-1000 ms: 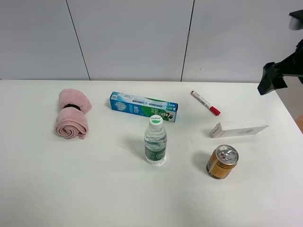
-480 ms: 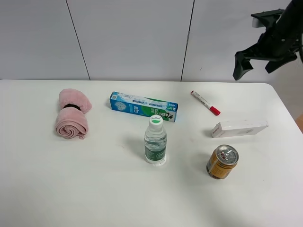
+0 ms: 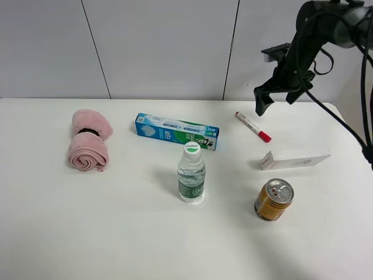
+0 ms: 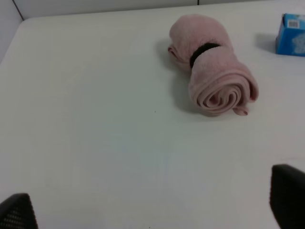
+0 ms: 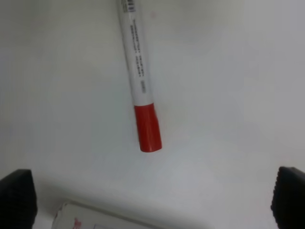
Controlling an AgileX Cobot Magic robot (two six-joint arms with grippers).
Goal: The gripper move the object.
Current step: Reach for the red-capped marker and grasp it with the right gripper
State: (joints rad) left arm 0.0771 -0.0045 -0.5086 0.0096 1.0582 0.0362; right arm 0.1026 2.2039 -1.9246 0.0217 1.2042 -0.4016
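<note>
The white marker pen (image 3: pixel 252 126) with a red cap lies on the white table (image 3: pixel 116 233) at the back right, cap toward the front. My right gripper (image 3: pixel 275 98) hangs open in the air just behind and above it, holding nothing. In the right wrist view the marker (image 5: pixel 137 71) lies well apart from the gripper (image 5: pixel 152 202), with its red cap (image 5: pixel 147 128) pointing between the two spread fingertips (image 5: pixel 16 198). My left gripper (image 4: pixel 152 212) is open and empty over bare table; it is out of the high view.
A white rectangular box (image 3: pixel 294 158) and a gold can (image 3: pixel 273 199) lie in front of the marker. A water bottle (image 3: pixel 191 173) stands mid-table, a blue-green toothpaste box (image 3: pixel 176 131) behind it. A rolled pink towel (image 3: pixel 89 140) lies at the left, also in the left wrist view (image 4: pixel 214 90).
My right arm has swung in from the far right edge, leftward and down, until its open gripper hangs just behind the marker. Nothing on the table has moved.
</note>
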